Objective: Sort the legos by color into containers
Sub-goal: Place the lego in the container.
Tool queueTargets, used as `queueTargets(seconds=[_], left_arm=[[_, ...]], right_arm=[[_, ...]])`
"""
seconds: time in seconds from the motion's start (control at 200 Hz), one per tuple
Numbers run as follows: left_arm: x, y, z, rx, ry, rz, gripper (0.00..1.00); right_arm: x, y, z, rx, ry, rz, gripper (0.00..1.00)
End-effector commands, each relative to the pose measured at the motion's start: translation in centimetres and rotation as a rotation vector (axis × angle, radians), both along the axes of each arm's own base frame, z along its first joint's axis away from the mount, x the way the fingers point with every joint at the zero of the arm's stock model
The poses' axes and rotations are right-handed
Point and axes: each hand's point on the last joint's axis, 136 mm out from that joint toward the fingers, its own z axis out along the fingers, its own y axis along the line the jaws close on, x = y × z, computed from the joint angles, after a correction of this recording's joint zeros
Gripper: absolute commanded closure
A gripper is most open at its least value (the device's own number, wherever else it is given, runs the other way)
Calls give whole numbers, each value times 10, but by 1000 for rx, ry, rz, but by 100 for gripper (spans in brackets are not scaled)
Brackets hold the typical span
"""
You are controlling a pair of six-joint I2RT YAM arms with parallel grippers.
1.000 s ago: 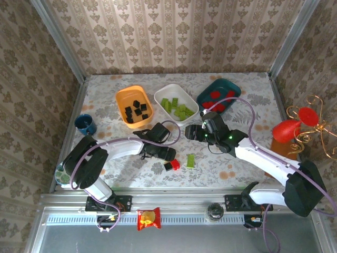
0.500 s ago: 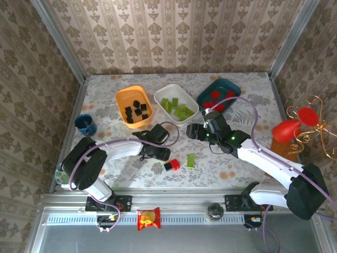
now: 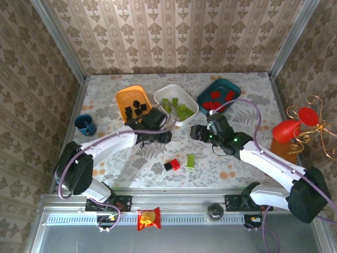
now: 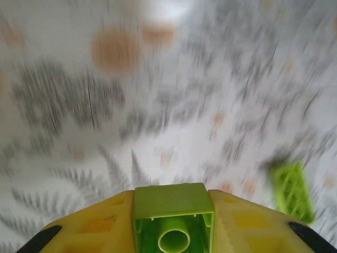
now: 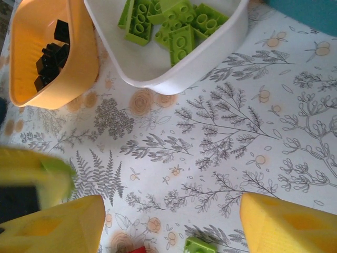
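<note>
Left tool point(image 3: 164, 137) with green lego point(image 4: 171, 210), now nearer white tub point(image 3: 157, 98)

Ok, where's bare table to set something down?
Bare: the far strip along the wall; the patch between cup and orange tub; the right edge beside the teal tub. Crowded: before the white tub, where the left gripper and right gripper hang, and around the loose legos.
</note>
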Motion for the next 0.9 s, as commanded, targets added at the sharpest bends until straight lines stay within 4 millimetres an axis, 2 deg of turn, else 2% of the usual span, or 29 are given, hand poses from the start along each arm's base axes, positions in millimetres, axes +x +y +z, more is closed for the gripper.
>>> queueTargets(seconds=[0.0, 0.08, 0.2, 0.395, 0.525, 0.62, 0.72, 0.895], left_arm=[[54, -14, 34, -38, -123, 13, 66], [90, -29, 47, -52, -160, 22, 66], [133, -42, 38, -26, -160, 35, 66], [176, -55, 21, -20, -123, 59, 65], [189, -65, 19, -13, -111, 52, 60], [196, -68, 29, -22, -124, 55, 47], [197, -70, 53, -59, -155, 56, 32], [177, -69, 113, -182, -223, 40, 19]], right_arm=[[-5, -14, -5, -15, 12, -53, 30], [-10, -17, -10, -15, 26, -60, 30], [-18, -21, -18, -18, 46, -58, 30], [-31, -14, -35, 12, 107, -15, 30], [-37, -6, -46, 27, 148, 11, 30], [-42, 1, -55, 20, 171, 30, 28], [-45, 9, -63, 6, 196, 41, 27], [-51, 13, -80, -57, 242, 28, 31]])
